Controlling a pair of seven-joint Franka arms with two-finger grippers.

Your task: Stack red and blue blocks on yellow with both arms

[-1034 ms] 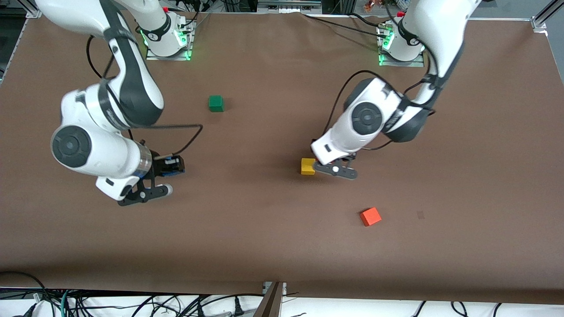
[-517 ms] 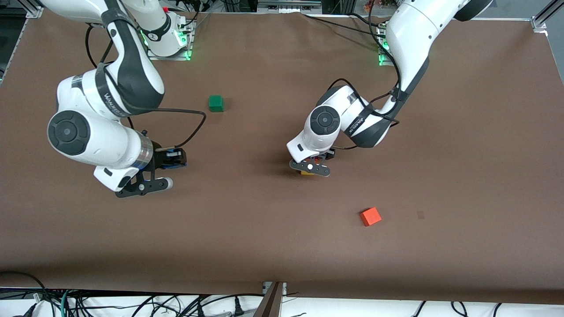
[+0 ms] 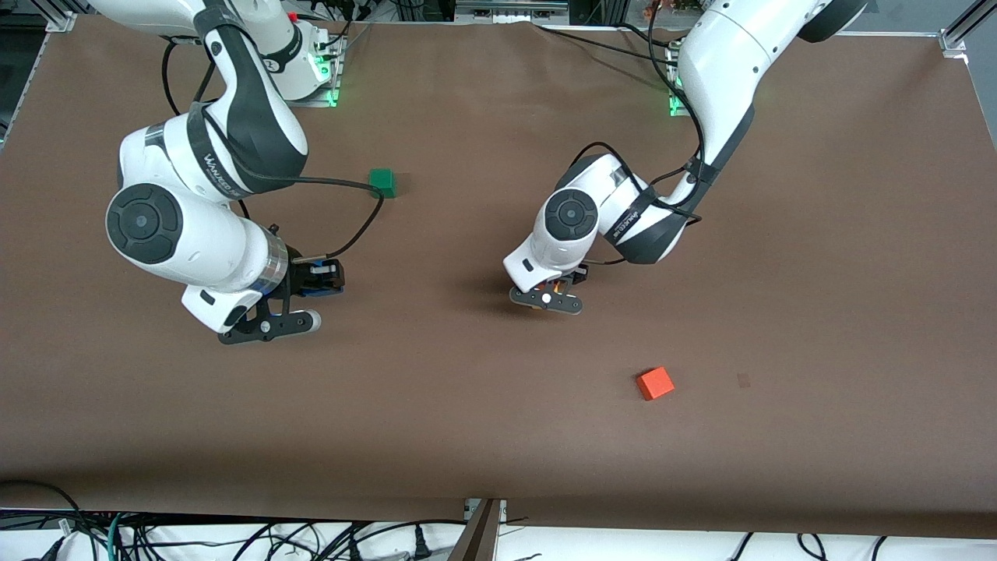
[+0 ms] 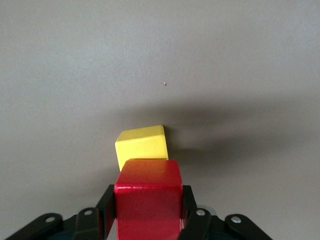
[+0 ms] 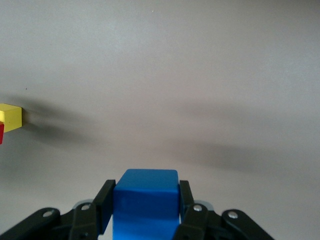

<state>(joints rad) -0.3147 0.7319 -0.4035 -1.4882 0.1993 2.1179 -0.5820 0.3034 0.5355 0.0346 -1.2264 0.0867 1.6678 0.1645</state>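
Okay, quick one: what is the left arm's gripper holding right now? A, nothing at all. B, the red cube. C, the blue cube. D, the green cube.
B: in the left wrist view the left gripper is shut on the red cube, over the yellow cube.

The front view looks down from high across the table [image 3: 483, 436], facing both arm bases along its top edge. Each wrist view sits close above its own gripper, aimed along the fingers at the tabletop. The yellow cube [image 4: 142, 145] fills the left wrist view's middle and shows at the right wrist view's edge [image 5: 10, 117].
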